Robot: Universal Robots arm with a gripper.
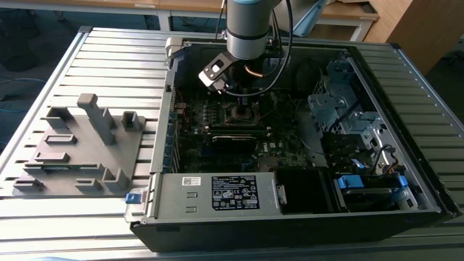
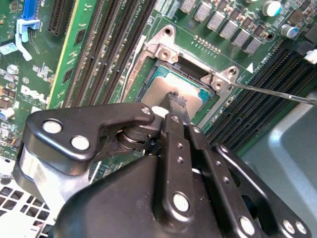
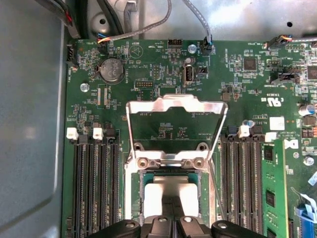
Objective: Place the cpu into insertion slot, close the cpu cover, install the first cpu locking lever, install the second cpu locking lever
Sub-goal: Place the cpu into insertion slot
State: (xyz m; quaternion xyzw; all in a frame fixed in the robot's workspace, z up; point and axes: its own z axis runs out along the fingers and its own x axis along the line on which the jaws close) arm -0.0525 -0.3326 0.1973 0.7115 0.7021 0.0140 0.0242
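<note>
Mid-board, between the two banks of memory slots (image 3: 94, 183), the insertion slot (image 2: 190, 71) has the cpu (image 2: 161, 89) lying in it. Its dull silver top is up, and it looks flat and inside the silver rim as far as I can judge.

The gripper (image 2: 176, 104) is straight above it, fingers drawn together with nothing seen between them. The tip appears to rest on the cpu's top near its middle. It is not pinching the chip, since the fingers sit inside its outline and not at its edges.

Cpu cover (image 3: 176, 102): swung up on its hinge at the slot's edge and standing roughly upright. Bare motherboard (image 3: 148, 59) shows through its window. Not closed.

Locking lever (image 2: 277, 94): one thin rod runs out from the slot's corner over the neighbouring slots, free and unlatched. I cannot make out a second lever for sure.

In the exterior view the open computer case (image 1: 161, 157) lies on the slatted table (image 1: 123, 54), and the arm reaches down toward the case's far edge. A grey fixture (image 1: 80, 152) sits beside the case on the exterior view's left, with nothing touching it.

Status, my reading: step one looks done or all but done. Cover and both levers are left.
</note>
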